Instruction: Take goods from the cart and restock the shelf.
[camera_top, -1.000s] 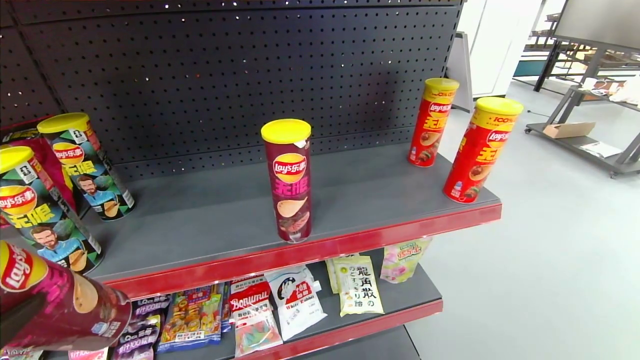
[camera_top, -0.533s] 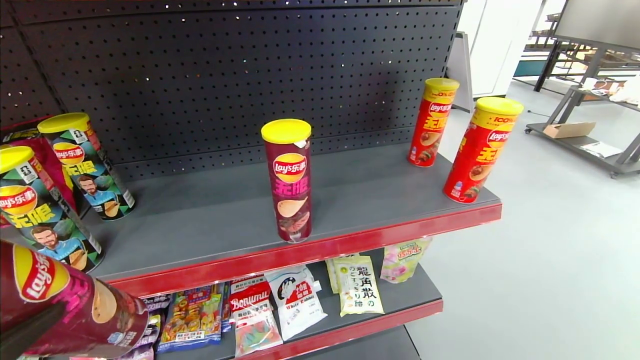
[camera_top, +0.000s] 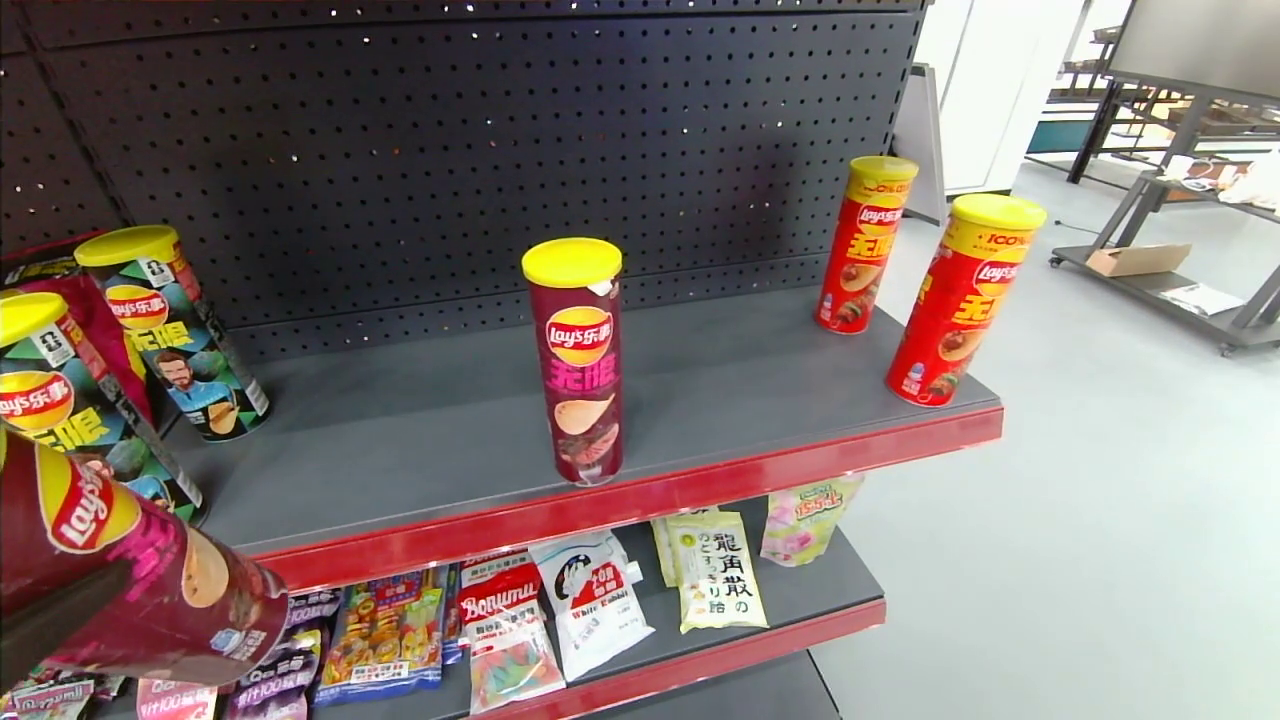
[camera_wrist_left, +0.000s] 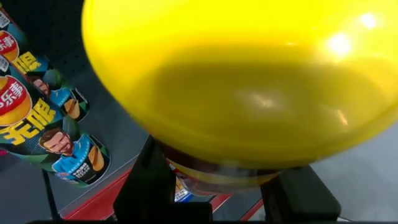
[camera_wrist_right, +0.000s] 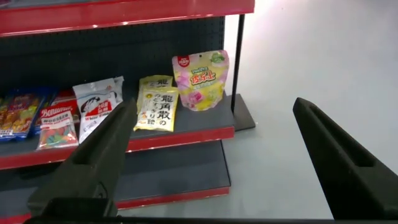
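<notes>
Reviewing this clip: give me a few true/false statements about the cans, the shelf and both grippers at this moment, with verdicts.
1. The left gripper is shut on a tilted maroon can with a yellow lid. True.
2. The middle maroon can lies on its side on the top shelf. False: it stands upright near the front edge.
3. A red can stands at the top shelf's right front corner. True.
4. The right gripper is shut on a bag. False: it is open and empty; the snack bags lie on a lower shelf.
</notes>
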